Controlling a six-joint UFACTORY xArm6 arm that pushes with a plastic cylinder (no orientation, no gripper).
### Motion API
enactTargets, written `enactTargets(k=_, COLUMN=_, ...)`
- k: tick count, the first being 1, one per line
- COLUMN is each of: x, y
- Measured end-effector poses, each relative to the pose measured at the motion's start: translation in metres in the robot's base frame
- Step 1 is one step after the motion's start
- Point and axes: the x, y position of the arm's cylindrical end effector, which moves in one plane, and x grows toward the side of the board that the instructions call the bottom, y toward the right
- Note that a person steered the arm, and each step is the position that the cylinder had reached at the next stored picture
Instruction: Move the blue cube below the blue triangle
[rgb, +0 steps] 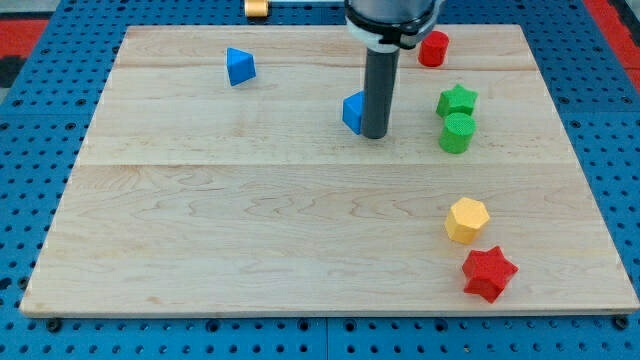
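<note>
The pushing step is judged to be in hand: my tip (375, 135) is set against the right side of the blue cube (352, 112), which lies near the middle of the desk's top half. A leftward, slightly upward push is called for, since the blue triangle (239, 66) sits well apart, towards the top-left corner. No fingers are fitted, so nothing is clenched; only 1 rod presses.

Looked like a robotics lab bench to me: a pale wooden counter (200, 220) sat on a blue pegboard base (40, 330) full of holes, with red pegboard (25, 30) just past the counter's far corners.
</note>
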Motion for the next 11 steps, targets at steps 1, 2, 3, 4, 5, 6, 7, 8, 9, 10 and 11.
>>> enactTargets(k=1, x=-0.011, y=0.009)
enactTargets(k=2, x=-0.024, y=-0.001)
enactTargets(k=3, x=-0.031, y=-0.04)
enactTargets(k=4, x=-0.035, y=-0.05)
enactTargets(k=5, x=-0.039, y=-0.025)
enactTargets(k=6, x=-0.052, y=-0.013)
enactTargets(k=7, x=-0.067, y=-0.045)
enactTargets(k=8, x=-0.066, y=-0.086)
enactTargets(k=9, x=-0.062, y=-0.117)
enactTargets(k=10, x=-0.056, y=-0.124)
enactTargets(k=11, x=-0.053, y=-0.115)
